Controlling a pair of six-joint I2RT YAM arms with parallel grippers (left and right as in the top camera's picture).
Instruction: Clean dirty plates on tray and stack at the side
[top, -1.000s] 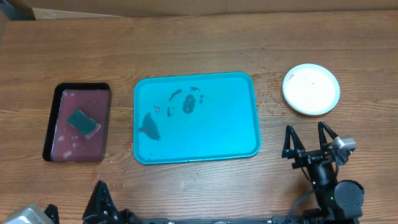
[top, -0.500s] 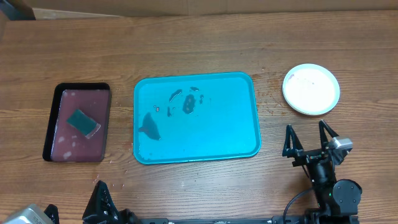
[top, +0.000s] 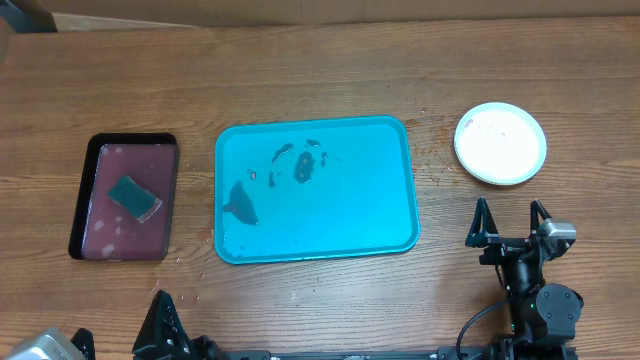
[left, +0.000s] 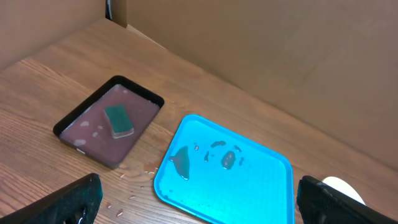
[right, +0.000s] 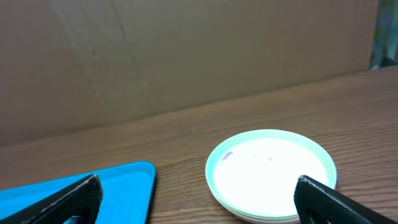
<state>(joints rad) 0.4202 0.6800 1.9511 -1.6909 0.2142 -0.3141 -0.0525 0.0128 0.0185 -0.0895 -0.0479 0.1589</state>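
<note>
Plates (top: 500, 143): stacked on worktop (top: 320, 70), right of tray (top: 380, 215), white one on top.
Tray: no plates, only wet spots (top: 241, 203) & brown marks (top: 303, 166).
Left pincer (left: 198, 182): wide, empty.
Right pincer (top: 510, 208): wide, empty, near stack, not touching.
Risk 1: right arm going fwd may knock stack; if wet, plates slide easily.
Risk 2: marks on tray could soil anything put back.

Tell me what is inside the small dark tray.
In the dark tray, a green sponge lies on a pinkish floor with pale patches. What is under the sponge is covered.
</note>
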